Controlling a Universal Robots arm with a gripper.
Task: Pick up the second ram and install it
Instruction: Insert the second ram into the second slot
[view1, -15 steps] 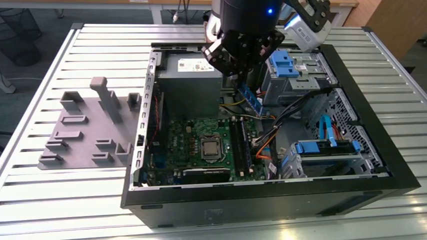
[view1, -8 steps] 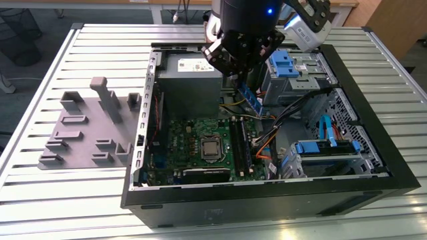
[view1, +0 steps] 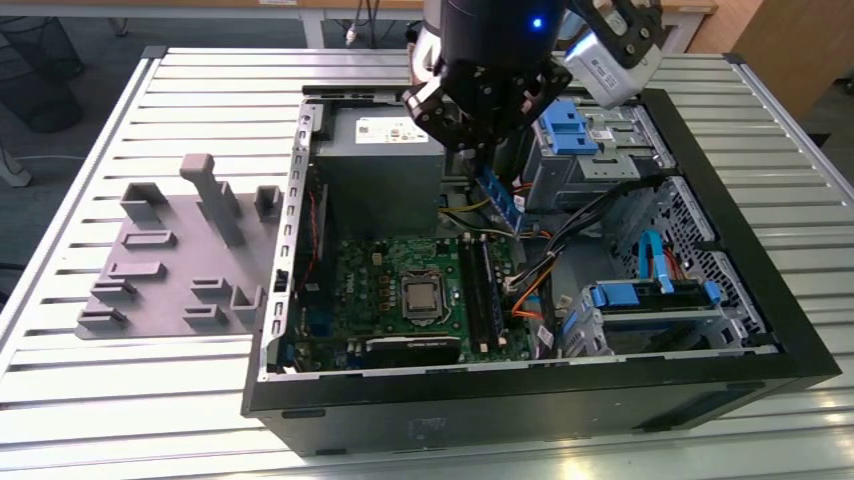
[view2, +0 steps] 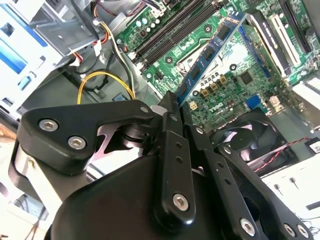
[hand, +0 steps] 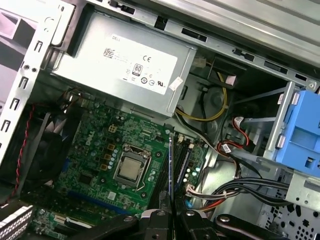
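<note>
Open PC case (view1: 747, 300) lies on its side on a slatted metal table (view1: 160, 410). The arm hangs over the case, gripper (view1: 491, 150) clamped on the second ram (view1: 501, 195) — blue label strip visible below the fingers in the exterior view, stick held edge-down above the board, not yet seated.

In the second wrist view the second ram (view2: 212, 52) runs away from the gripper (view2: 172, 107), black chips along its blue strip, the near end pinched between the black fingers (view2: 172, 150). In the first wrist view it shows edge-on as a thin dark line (hand: 170, 170) rising from the gripper (hand: 170, 212), over the long black memory slots (hand: 181, 162) of the green motherboard (hand: 100, 145).

Motherboard (view1: 400, 290) sits in the case floor, bare CPU (view1: 422, 294) in its socket near the middle; same CPU (hand: 130, 169) in the first wrist view. Slots (view1: 483, 290) are on the exterior view's right of the CPU. Grey power supply (view1: 380, 160) with a white label is just beyond the board, the gripper beside it. Same unit (hand: 125, 70) in the first wrist view, yellow cable (hand: 210, 112) looping next to it.

Blue drive brackets (view1: 567, 130) and (view1: 647, 295) sit on the exterior view's right of the case. Grey plastic fixture block (view1: 180, 255) stands on the table at the exterior view's left, well apart from the gripper. Case fan (view2: 250, 135) is beside the board in the second wrist view.
</note>
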